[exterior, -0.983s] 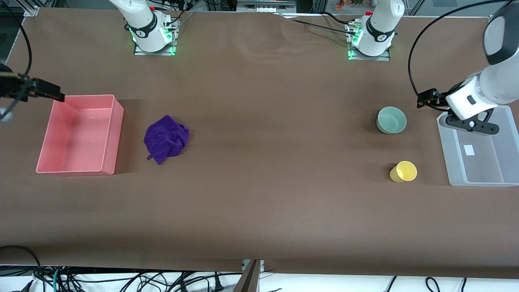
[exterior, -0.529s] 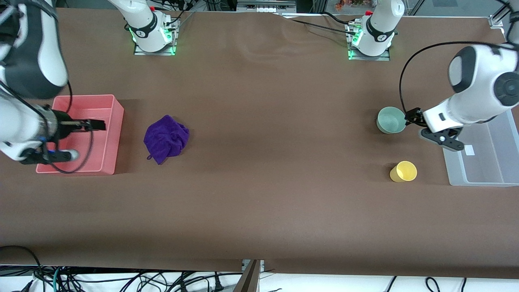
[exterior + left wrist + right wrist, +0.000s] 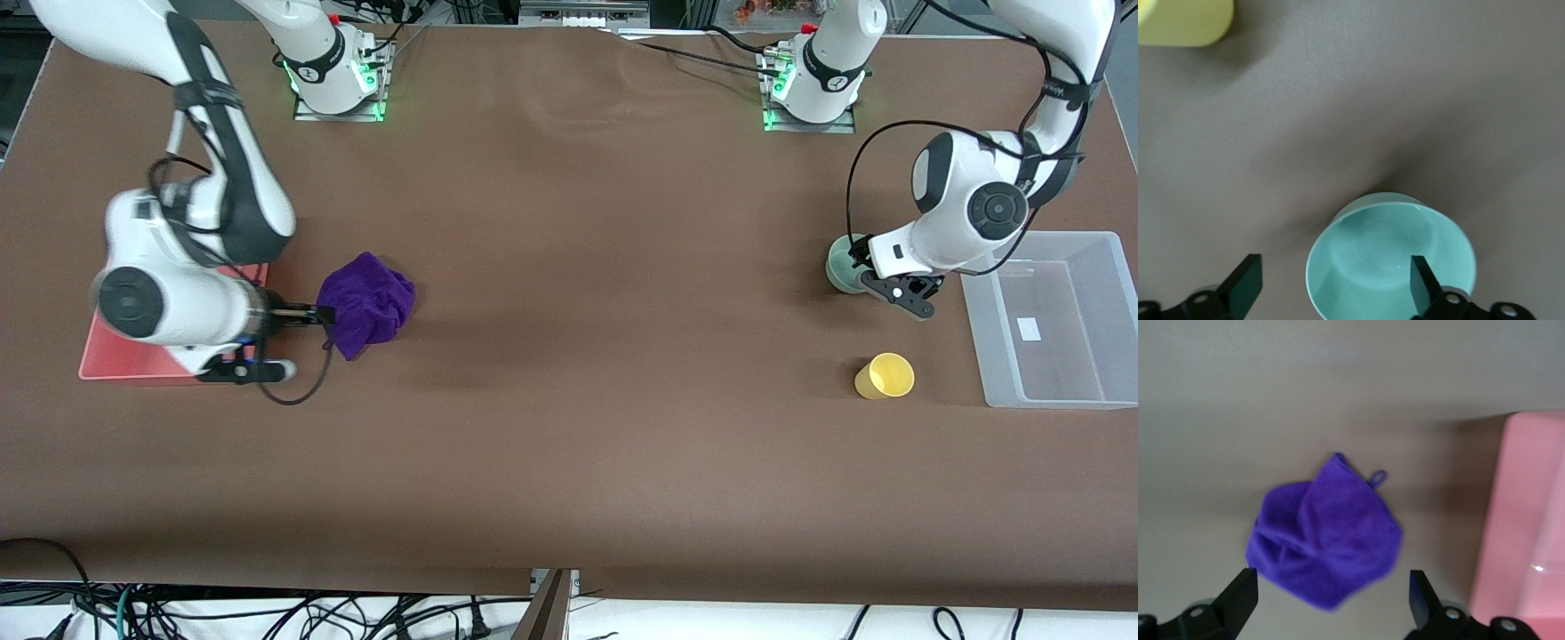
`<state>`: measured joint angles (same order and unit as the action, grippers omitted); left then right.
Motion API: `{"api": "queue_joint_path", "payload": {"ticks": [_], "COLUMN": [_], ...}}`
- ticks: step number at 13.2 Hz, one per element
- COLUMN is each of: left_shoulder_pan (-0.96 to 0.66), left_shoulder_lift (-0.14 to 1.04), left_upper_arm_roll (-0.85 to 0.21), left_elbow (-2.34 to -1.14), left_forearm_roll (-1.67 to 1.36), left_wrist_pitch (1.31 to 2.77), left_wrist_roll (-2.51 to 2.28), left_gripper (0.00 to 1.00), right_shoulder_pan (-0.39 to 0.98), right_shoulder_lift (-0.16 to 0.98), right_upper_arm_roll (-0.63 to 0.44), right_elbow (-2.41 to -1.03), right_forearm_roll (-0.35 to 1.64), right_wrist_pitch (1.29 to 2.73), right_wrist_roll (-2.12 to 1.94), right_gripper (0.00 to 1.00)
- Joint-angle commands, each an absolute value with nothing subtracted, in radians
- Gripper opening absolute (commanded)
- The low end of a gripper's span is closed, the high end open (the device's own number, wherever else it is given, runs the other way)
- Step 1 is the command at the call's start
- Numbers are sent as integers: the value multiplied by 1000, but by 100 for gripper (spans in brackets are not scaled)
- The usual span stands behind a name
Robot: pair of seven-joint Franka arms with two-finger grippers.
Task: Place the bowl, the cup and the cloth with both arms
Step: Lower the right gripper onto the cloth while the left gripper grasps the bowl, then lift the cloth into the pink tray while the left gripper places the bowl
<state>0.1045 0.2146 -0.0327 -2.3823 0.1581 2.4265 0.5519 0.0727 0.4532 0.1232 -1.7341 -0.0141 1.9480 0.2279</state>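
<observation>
Over the bowl [image 3: 1390,260], the left tool [image 3: 1331,293] is hanging spread to straddle its rim; the right tool [image 3: 1328,603], also spread, is lining up over the cloth [image 3: 1323,547].

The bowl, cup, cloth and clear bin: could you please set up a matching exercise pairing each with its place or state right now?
Things:
1. bowl
2. cup
3. cloth
4. clear bin

Places or states:
A. crumpled on the table beside the pink bin, under the open right claw
B. on the table with nothing over it, nearer the front camera than the bowl
C. under the open left claw
D. at the left arm's end of the table

Pairs: 1-C, 2-B, 3-A, 4-D
</observation>
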Motion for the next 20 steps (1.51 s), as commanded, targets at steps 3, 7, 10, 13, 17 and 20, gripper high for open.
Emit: {"api": "queue_joint_path", "payload": {"ticks": [3, 7, 10, 13, 17, 20], "left_shoulder_pan": [130, 130, 187, 230, 358, 484], "left_shoulder_lift": [281, 276, 227, 230, 287, 461], "left_upper_arm_roll": [-38, -38, -38, -32, -29, -29], "left_elbow": [-2375, -2367, -2309, -2044, -1787, -1617], "left_forearm_roll": [179, 179, 143, 141, 155, 160], "left_wrist_pitch": [2453, 2451, 2380, 2025, 1851, 1877], "left_wrist_roll": [788, 792, 787, 814, 957, 1047], "left_gripper": [0, 0, 0, 0, 0, 0], "right_shoulder_pan": [67, 71, 71, 71, 71, 68], "right_shoulder_lift": [451, 479, 491, 500, 497, 480], "right_upper_arm_roll": [167, 179, 189, 189, 189, 187], "right_elbow": [-1971, -2063, -2082, -2082, -2076, -2039], "right_forearm_roll": [-15, -15, -15, -15, -26, -26], "right_wrist_pitch": [2215, 2324, 2373, 2367, 2350, 2280], "right_wrist_roll": [347, 347, 345, 341, 319, 288], "right_gripper": [100, 100, 38, 0, 0, 0]}}
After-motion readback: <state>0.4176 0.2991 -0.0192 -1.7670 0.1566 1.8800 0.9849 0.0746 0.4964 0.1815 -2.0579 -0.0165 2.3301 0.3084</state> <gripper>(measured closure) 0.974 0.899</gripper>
